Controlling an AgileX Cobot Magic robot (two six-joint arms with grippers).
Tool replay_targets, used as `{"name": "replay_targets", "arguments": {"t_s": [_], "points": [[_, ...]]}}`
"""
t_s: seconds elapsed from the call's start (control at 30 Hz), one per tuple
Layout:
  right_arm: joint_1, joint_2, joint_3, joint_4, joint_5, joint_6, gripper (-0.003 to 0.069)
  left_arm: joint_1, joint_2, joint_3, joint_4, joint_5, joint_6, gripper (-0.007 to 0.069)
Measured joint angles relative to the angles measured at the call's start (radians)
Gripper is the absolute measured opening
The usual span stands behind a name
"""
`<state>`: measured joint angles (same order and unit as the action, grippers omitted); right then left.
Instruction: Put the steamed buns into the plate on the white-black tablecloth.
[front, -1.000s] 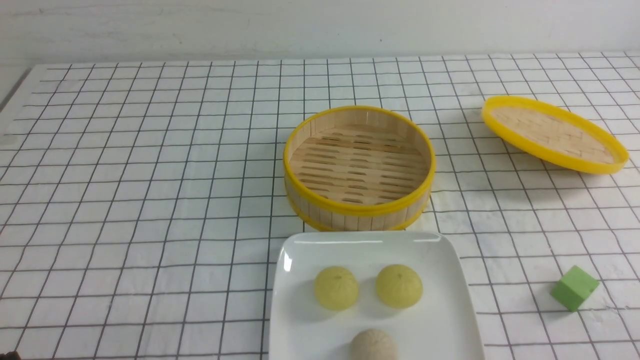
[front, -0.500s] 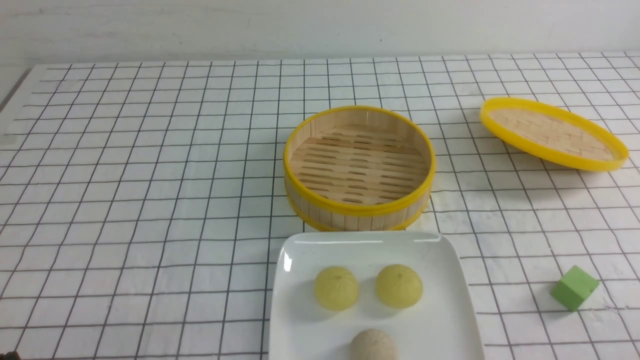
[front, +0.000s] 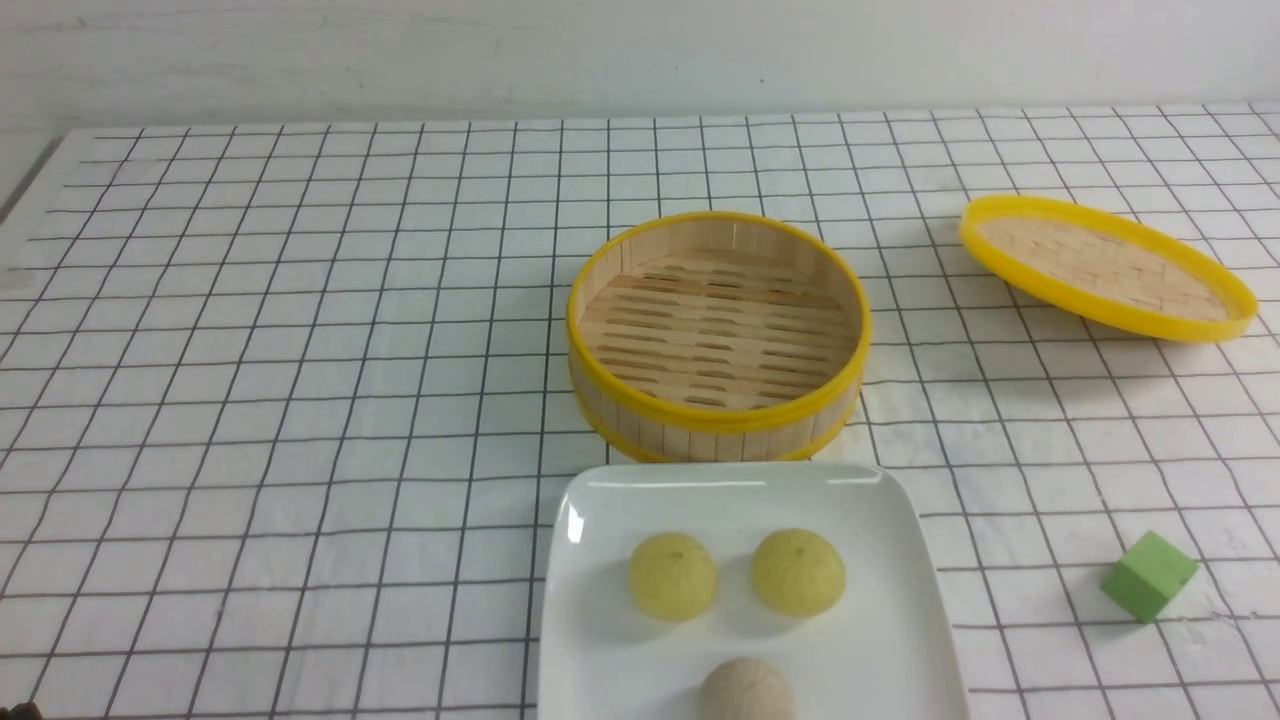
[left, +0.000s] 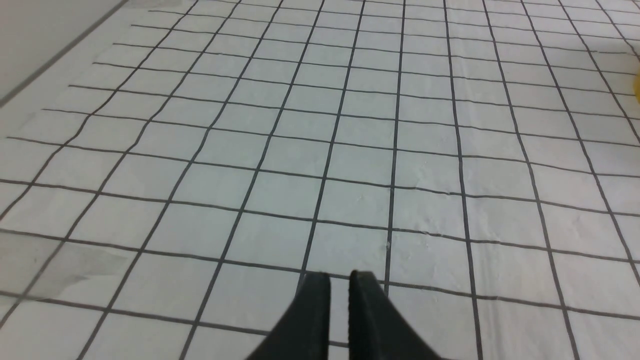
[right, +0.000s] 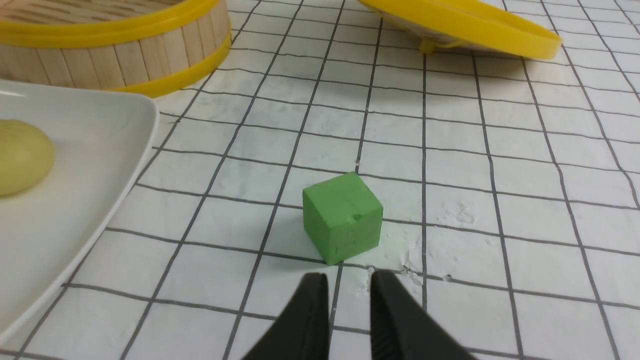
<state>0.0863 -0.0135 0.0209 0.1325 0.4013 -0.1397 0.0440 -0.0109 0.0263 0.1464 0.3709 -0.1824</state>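
With the buns sitting on the plate, the right fingers, parted and bare, have them toward ten o'clock; the left fingers look slightly apart, holding nothing.

The front view looks forward and down from between the arms; each wrist view looks low and close past its pincer. Front and right wrist views share the green cube.

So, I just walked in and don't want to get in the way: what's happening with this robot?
Neither hand is holding anything. All three steamed buns sit in the white plate on the gridded cloth. The steamer is empty, so the job doesn't look done.
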Motion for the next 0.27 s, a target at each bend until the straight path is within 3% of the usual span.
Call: {"name": "replay_targets", "arguments": {"t_s": [0.27], "points": [[0.0,0.0,0.0,0.0,0.0,0.0,0.0157,0.0,0.0,0.0,0.0,0.0,0.0,0.0101]]}}
